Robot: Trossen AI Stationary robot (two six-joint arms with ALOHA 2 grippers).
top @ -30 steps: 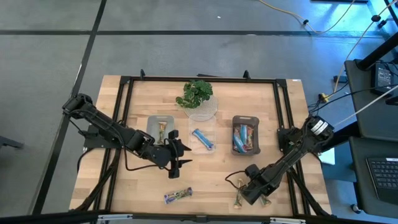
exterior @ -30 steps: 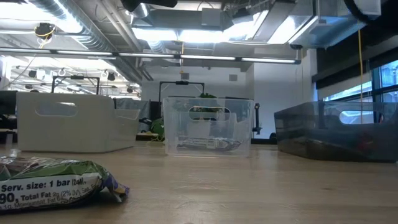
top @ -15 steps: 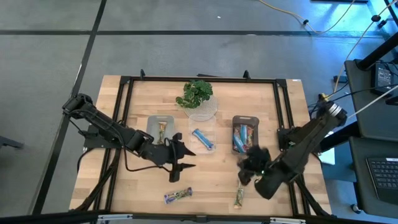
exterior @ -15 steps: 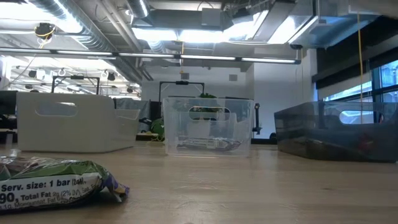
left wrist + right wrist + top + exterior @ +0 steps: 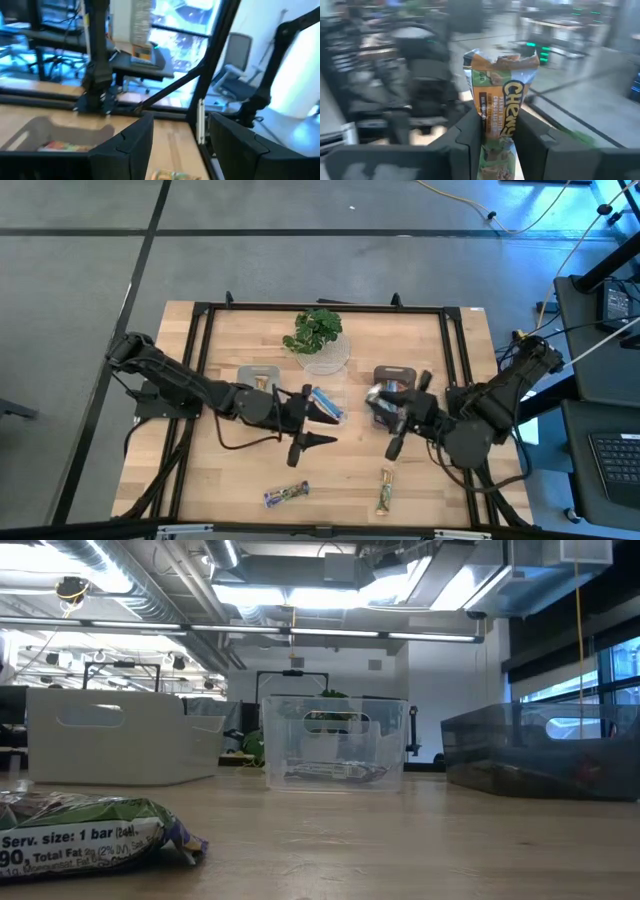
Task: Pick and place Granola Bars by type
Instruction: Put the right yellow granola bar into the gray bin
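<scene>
My right gripper (image 5: 385,408) hovers by the near left corner of the dark bin (image 5: 410,372) and is shut on an orange-brown and green granola bar (image 5: 501,100). My left gripper (image 5: 318,427) hangs open and holds nothing, just near of the clear bin (image 5: 340,392), where a blue bar (image 5: 325,404) lies. A purple-green bar (image 5: 286,494) and a green-brown bar (image 5: 385,490) lie flat on the table near its near edge. Several bars (image 5: 395,393) fill the dark bin, and one (image 5: 260,388) lies in the grey bin. The low view shows the purple-green bar (image 5: 90,830) up close. My right gripper pinches the orange-brown bar between its two fingers (image 5: 470,135), across the wrapper's lower half (image 5: 496,131). The bar stands upright out of the fingers, its crimped top end (image 5: 502,59) free, and it is lifted clear of the table.
A potted plant (image 5: 318,332) stands behind the clear bin. A black frame rail (image 5: 320,307) runs round the table. The three bins (image 5: 335,745) sit in a row across the middle. Bare wood lies between the bins and the two loose bars.
My right gripper has risen from the near right part of the table with one bar and swung toward the far edge, up to the dark bin; the green-brown bar stayed on the wood. My left gripper has moved a little toward the table's right.
</scene>
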